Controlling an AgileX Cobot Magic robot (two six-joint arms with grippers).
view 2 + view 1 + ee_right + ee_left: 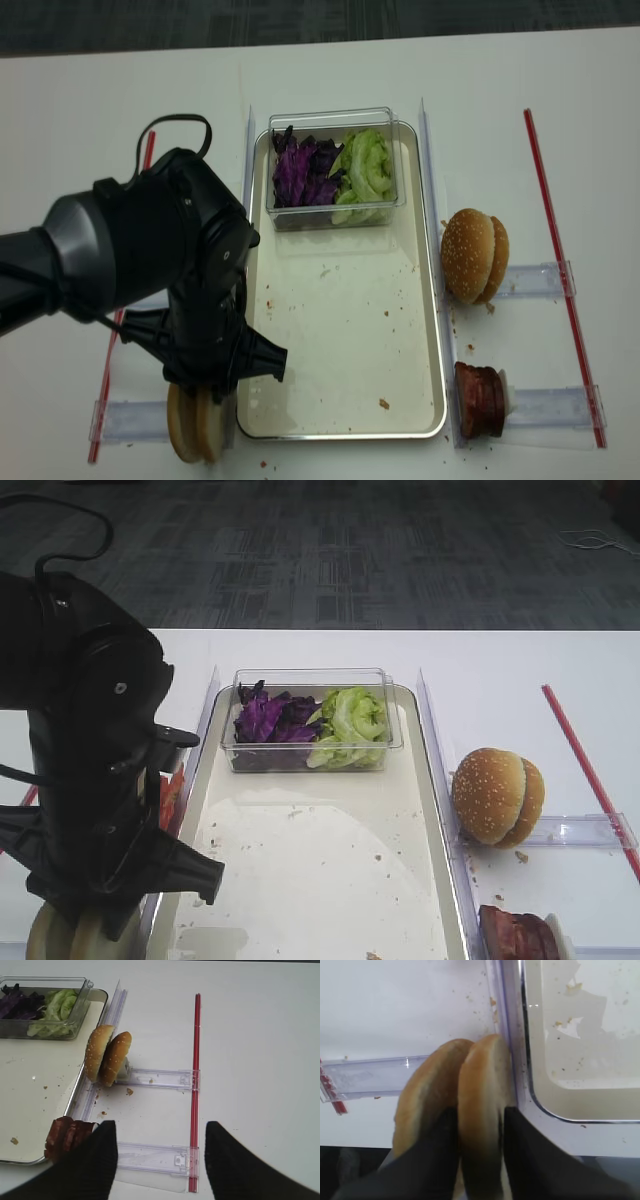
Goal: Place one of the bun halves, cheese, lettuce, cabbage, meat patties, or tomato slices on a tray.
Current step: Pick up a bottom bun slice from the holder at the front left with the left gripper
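Observation:
Two bun halves stand on edge just left of the tray [580,1060]. My left gripper [481,1112] is shut on the right bun half [482,1075], one finger between the two halves and the other against the tray's rail. The other half [425,1095] leans beside it. From above, the buns [195,425] show under the left arm at the tray's [340,330] near left corner. Lettuce [365,170] and cabbage [300,170] fill a clear box at the tray's far end. Meat patties [478,398] sit to the right of the tray. My right gripper [160,1160] hangs open over a clear holder. No cheese shows.
Sesame-seeded buns [472,255] stand on edge right of the tray. Clear plastic holders [155,1079] and red strips [195,1085] lie on the white table. Something red [170,798] peeks out behind the left arm [150,270], which covers the table left of the tray.

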